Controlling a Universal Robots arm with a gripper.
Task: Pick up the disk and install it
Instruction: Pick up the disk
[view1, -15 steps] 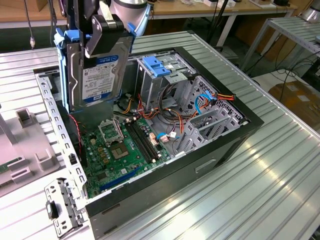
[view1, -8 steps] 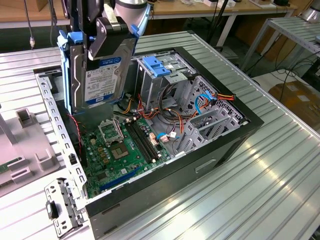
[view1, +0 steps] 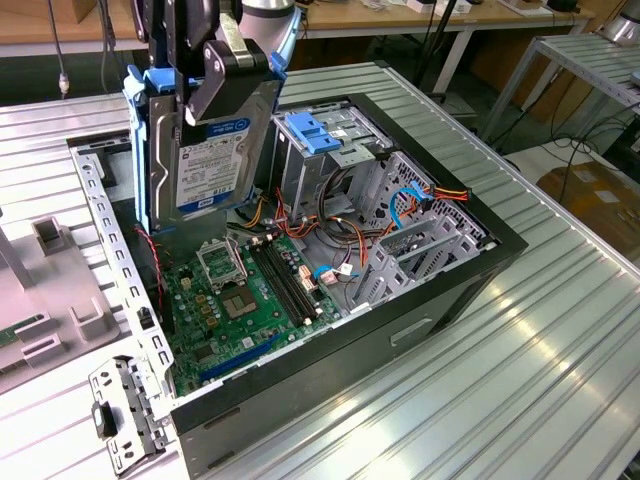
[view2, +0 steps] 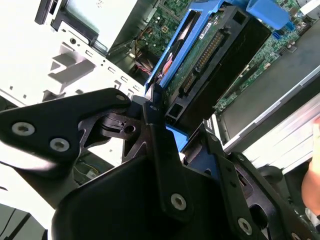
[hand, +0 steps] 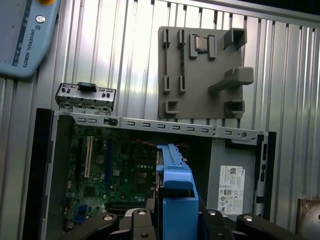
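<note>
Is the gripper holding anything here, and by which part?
The gripper holds the disk by its upper end, clamped across the blue carrier. The disk hangs upright above the open computer case.

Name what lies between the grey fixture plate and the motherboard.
In the first wrist view, the case's perforated metal rail runs between the grey fixture plate and the motherboard. The end effector grips the disk.
</note>
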